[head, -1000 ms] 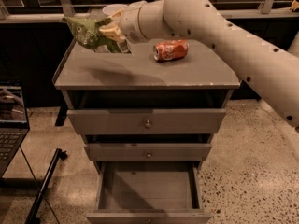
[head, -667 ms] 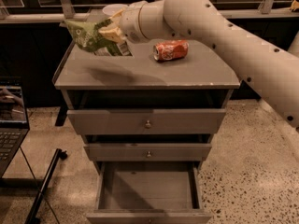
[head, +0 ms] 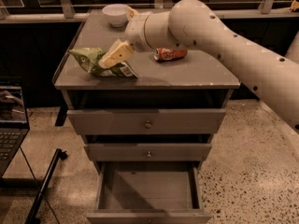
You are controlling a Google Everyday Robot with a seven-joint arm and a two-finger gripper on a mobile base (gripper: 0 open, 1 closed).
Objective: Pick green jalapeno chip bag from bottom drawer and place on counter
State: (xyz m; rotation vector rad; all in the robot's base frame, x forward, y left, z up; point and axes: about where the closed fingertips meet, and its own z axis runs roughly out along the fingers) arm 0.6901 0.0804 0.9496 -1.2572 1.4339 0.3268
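Observation:
The green jalapeno chip bag (head: 88,59) lies crumpled on the front left part of the counter (head: 196,73). My gripper (head: 110,59) reaches in from the right, low over the counter, and is open just above the bag's right end. The cream fingers (head: 116,53) cover part of the bag. The bottom drawer (head: 147,190) is pulled out below and shows only its bare grey floor.
An orange-red soda can (head: 170,54) lies on the counter right of my gripper. A white bowl (head: 115,14) stands at the back. The two knobbed drawers (head: 147,122) stand slightly pulled out. A laptop (head: 11,125) and a black pole (head: 44,185) are at the left.
My gripper has opened and released the bag onto the counter's front left, where the bag now rests on the surface.

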